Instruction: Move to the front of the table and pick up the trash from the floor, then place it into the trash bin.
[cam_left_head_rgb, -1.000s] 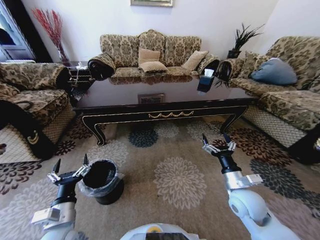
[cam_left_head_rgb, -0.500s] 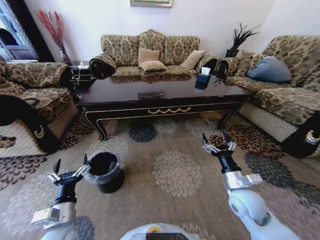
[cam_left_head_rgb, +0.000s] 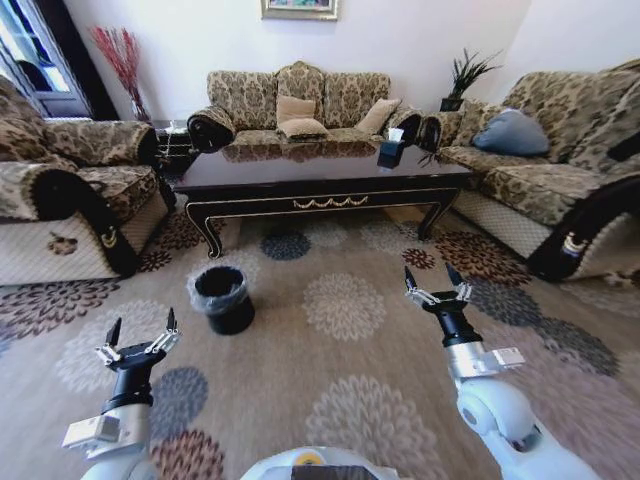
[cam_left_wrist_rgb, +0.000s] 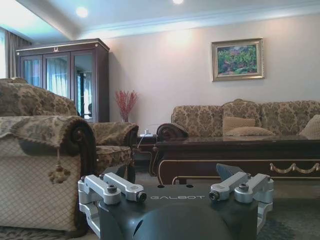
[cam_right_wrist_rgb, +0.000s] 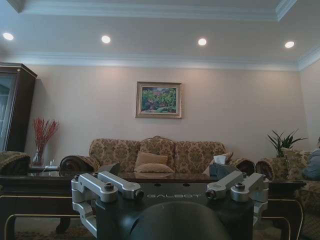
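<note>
The dark glossy table (cam_left_head_rgb: 320, 170) stands across the rug ahead, and its gold-trimmed apron (cam_left_wrist_rgb: 280, 167) also appears in the left wrist view. The black trash bin (cam_left_head_rgb: 223, 298), with a clear bag around its rim, sits on the rug in front of the table's left end. My left gripper (cam_left_head_rgb: 143, 322) is raised low on the left, open and holding nothing, short of the bin. My right gripper (cam_left_head_rgb: 430, 272) is raised on the right, also open with nothing in it. The trash is out of view.
Patterned sofas ring the table: one behind it (cam_left_head_rgb: 300, 100), an armchair (cam_left_head_rgb: 70, 200) on the left, and a sofa (cam_left_head_rgb: 540, 170) on the right. A dark tissue box (cam_left_head_rgb: 390, 152) stands on the table. Open flowered rug (cam_left_head_rgb: 345, 305) lies between me and the table.
The whole head picture has shifted: the table and bin now look smaller and farther off, so the camera has backed away. Both arms keep the same raised, open pose.
</note>
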